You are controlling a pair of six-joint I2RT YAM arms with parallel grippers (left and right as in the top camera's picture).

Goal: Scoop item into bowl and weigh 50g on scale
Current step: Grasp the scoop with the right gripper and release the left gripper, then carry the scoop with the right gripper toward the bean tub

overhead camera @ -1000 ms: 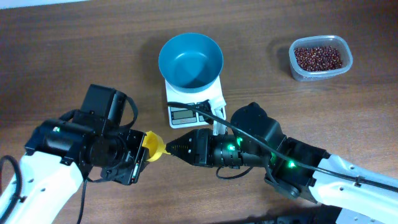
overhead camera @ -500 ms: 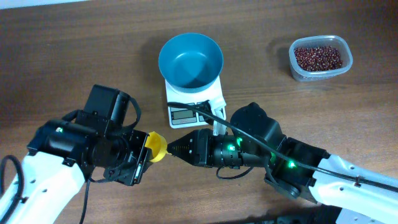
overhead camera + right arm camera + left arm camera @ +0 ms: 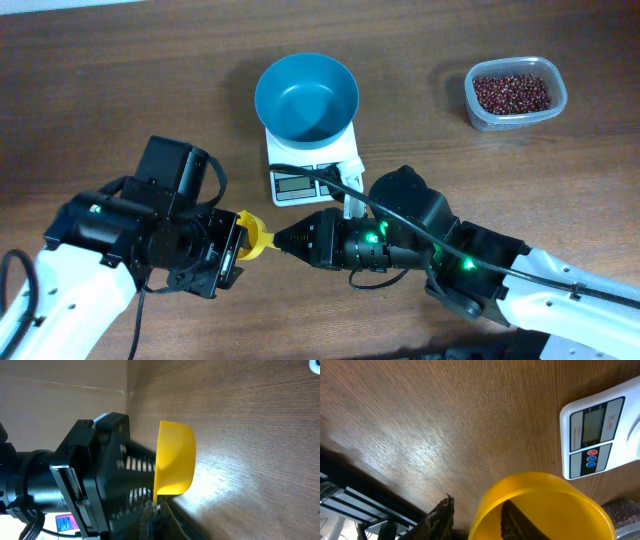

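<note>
Overhead first: the blue bowl sits on the white scale at the middle of the desk, towards its rear edge. The beans lie heaped in a clear tub near the rear right corner, well apart from the bowl. Nearer the front edge the two arms meet nose to nose, a yellow scoop between them. Left wrist now: the left jaws stand apart, one finger outside the scoop's cup and the other inside it, with bare wood showing between the outer finger and the yellow wall. Right wrist: the right jaws are clamped on the scoop's handle, its cup turned on edge beside the left arm's black housing.
</note>
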